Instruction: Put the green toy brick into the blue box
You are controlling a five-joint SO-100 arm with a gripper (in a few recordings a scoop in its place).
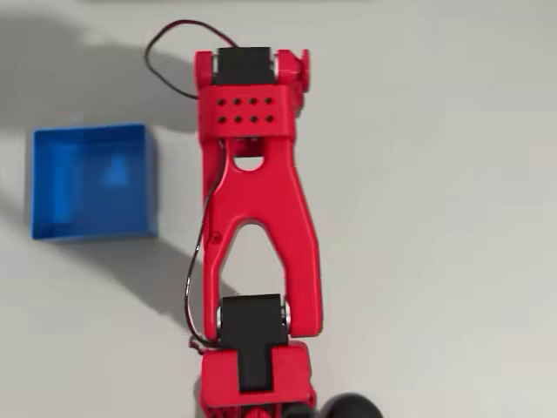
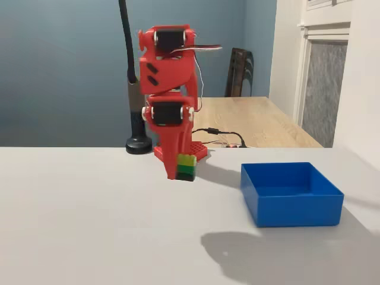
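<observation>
In the fixed view the red arm is folded up, and its gripper (image 2: 183, 173) points straight down at the white table. The green toy brick (image 2: 187, 161), lime on top and darker green below, sits at the gripper's tip with a red finger (image 2: 173, 160) tight against its left side. The gripper looks shut on it. Whether the brick rests on the table or hangs just above it is unclear. The blue box (image 2: 292, 205) stands open to the right of the brick, apart from it. In the overhead view the blue box (image 1: 52, 228) lies left of the arm, which hides the gripper and brick.
A black lamp foot and pole (image 2: 139, 144) stand behind the arm, and cables (image 2: 221, 135) lie beside its red base. A wooden table (image 2: 261, 122) and a chair are beyond. White table stretches in front of the arm and the box.
</observation>
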